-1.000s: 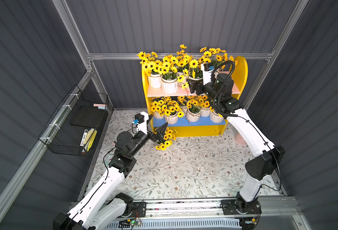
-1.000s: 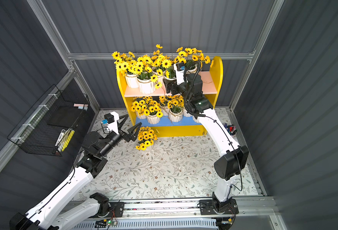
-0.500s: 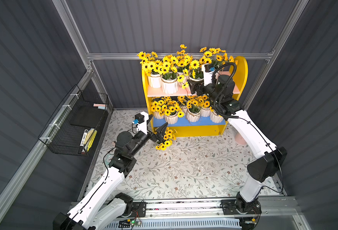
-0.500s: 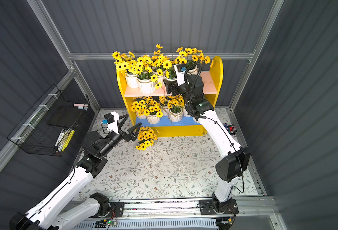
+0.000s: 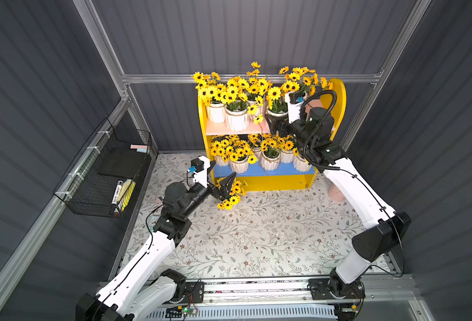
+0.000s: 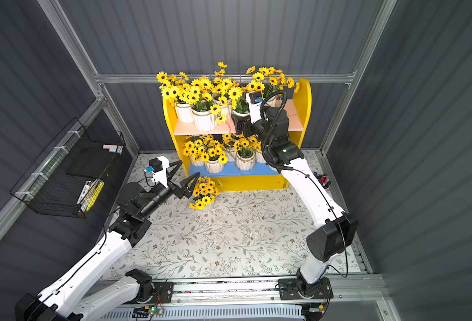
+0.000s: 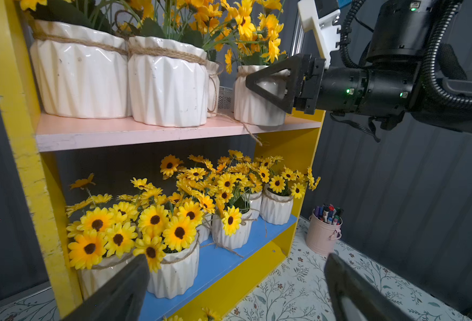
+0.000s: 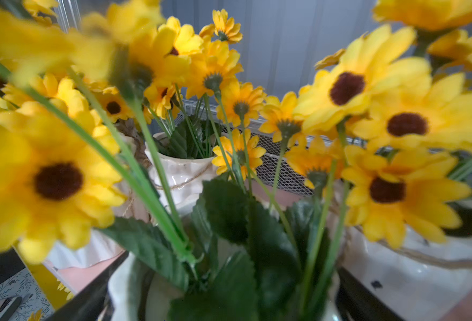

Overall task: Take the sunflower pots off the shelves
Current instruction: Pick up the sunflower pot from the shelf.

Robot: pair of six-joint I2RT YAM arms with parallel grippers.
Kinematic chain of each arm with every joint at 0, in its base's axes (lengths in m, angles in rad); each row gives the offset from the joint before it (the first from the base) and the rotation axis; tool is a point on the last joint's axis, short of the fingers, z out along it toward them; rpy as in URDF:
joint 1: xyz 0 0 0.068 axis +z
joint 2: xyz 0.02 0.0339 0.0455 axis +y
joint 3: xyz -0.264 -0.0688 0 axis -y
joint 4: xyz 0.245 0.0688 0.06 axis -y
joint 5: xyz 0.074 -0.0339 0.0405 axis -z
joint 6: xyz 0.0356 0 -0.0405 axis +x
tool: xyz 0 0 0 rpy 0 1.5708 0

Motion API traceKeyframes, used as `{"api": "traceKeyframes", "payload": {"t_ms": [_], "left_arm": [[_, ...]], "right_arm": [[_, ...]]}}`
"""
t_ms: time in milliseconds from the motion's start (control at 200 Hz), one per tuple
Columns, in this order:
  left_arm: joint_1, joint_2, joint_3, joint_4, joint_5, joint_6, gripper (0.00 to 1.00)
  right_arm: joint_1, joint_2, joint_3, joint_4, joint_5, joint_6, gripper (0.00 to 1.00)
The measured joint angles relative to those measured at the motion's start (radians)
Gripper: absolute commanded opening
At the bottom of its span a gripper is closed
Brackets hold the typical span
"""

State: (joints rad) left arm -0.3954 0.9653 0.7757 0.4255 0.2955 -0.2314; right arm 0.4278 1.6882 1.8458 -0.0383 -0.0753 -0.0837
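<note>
While one sunflower pot [image 5: 230,194] sits off the shelves [image 5: 271,182], my left tool [image 6: 190,167] gapes empty; right tool [image 7: 259,83] straddles an upper-shelf pot [image 7: 254,111], grip unclear.

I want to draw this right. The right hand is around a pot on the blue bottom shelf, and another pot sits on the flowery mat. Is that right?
No. The right hand is around a pot on the pink top board, not the blue one; the left wrist view shows it. Yes, another pot sits on the flowery mat.
</note>
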Motion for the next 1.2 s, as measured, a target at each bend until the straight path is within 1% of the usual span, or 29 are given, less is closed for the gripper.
{"api": "traceKeyframes", "payload": {"t_ms": [645,1201], "left_arm": [[0.0,0.037,0.0,0.001,0.048,0.008,0.99],[0.0,0.075,0.0,0.008,0.08,0.015,0.99]], "right_arm": [[-0.004,-0.085,-0.075,0.017,0.023,-0.022,0.0],[-0.004,-0.205,-0.198,0.036,-0.002,-0.021,0.0]]}}
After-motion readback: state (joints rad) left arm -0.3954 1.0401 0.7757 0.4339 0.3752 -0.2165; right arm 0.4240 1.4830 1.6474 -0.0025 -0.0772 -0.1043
